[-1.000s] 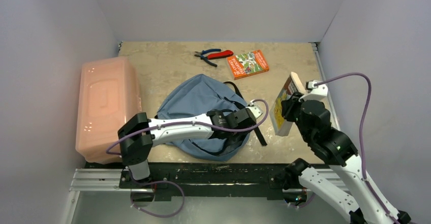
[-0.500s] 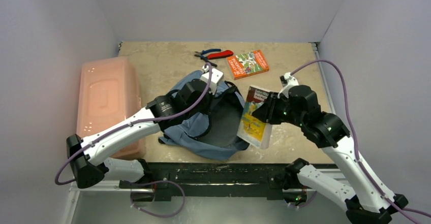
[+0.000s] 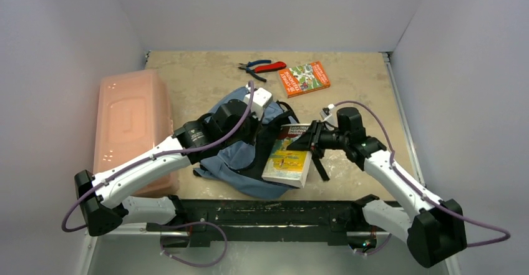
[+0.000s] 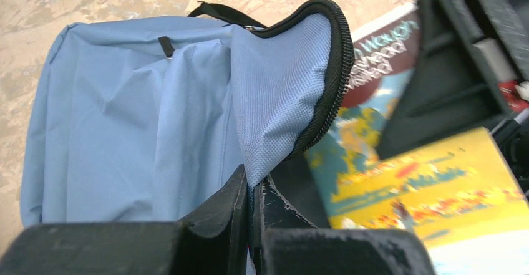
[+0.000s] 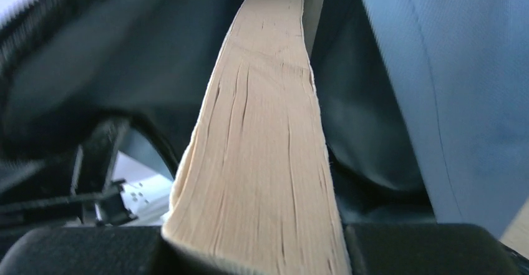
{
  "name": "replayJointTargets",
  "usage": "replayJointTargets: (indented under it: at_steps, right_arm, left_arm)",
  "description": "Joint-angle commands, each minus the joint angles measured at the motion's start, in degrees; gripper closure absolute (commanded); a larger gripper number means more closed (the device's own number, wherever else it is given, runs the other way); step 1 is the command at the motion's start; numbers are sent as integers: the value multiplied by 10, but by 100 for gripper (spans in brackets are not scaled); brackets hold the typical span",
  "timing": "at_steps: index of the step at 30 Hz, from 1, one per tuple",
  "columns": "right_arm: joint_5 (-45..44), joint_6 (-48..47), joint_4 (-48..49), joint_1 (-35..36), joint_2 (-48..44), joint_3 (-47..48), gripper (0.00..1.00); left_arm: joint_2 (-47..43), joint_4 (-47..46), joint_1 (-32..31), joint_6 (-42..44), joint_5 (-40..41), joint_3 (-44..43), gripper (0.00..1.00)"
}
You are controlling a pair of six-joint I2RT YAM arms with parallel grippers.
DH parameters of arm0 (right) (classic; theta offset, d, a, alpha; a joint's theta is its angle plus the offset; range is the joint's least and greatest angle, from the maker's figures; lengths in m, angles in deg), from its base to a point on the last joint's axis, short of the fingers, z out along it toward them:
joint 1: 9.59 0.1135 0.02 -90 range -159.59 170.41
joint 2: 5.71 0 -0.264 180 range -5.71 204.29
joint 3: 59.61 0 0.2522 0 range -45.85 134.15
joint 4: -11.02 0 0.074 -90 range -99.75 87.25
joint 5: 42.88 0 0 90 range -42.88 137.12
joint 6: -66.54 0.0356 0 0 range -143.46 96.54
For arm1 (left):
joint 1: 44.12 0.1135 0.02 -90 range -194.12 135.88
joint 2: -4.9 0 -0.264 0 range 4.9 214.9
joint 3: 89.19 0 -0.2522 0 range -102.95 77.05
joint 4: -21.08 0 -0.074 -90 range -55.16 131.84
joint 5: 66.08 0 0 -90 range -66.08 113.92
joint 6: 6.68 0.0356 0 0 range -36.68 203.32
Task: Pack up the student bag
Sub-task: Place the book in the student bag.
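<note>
**Flap pinched up, paperback at the bag's mouth**

The left end effector (image 4: 252, 191) is closed narrow on the student bag (image 4: 125, 138). Its two dark fingers (image 4: 218, 206) nip a fold of blue fabric just under the zip-trimmed flap and hold that flap raised. The right end effector (image 3: 304, 143) is clamped on a paperback (image 3: 287, 163) with a yellow and teal cover. In the right wrist view the cream page edge stands up between the fingers, with dark lining and blue cloth close around it. The book's near end lies over the bag's right-hand edge, at the open mouth.

The bag is soft, pale grey-blue woven fabric, creased and slack, with a thick black zip track running round the lifted flap. A small black loop sits on a seam at its top, and a thin black strap arches over its far edge. A dark interior shows beneath the flap, and another black strap trails out to the right on the surface (image 3: 199, 75).

It lies in the middle of the surface, nearer the front edge. Its long axis runs roughly from far to near, and the opening faces right, towards the right arm.

A translucent pink box (image 3: 131, 131) stands just left of it. Pliers (image 3: 262, 67) with red and blue handles and an orange book (image 3: 304, 78) lie apart from it near the far wall.
</note>
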Motion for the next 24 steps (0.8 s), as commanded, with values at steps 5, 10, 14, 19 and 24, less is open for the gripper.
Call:
replayJointTargets:
  at_steps: [5,10,14,19,24]
  right_arm:
    - [-54,219,324,46,102,-8,100]
    - [-229,217,355,132,163,15,100]
    - [-355,189,426,184,196,16,100]
    - [-412,173,559,234,273,18,100]
    - [-490,131,696,279,359,14,100]
  left_arm:
    - [-25,-64,1,-4,-81,-31,100]
    - [-23,-44,1,4,-116,-57,100]
    - [-10,-11,1,12,-141,-92,100]
    - [11,-2,1,24,-155,-113,100]
    - [33,6,1,33,-158,-120,100]
